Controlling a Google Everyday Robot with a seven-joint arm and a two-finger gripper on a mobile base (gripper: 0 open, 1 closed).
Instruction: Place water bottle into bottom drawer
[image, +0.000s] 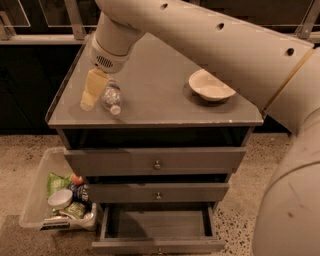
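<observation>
While near one water bottle (112, 96), gripper (96, 99)

- The pincer (97, 92) hovers at 9 o'clock above the counter (160, 107), just beside the water bottle (111, 96). The arm (225, 45) spans overhead toward 3 o'clock.
- A white bowl (211, 86) blocks 2 o'clock; there is free room across the counter's middle and along its 6 o'clock edge.
- The bottom drawer (157, 245) is pulled out, its tray reachable from above, with the middle drawer (157, 193) at its 12 o'clock.
- A bin (35, 200) of clutter stands at the drawer's 9 o'clock.
</observation>
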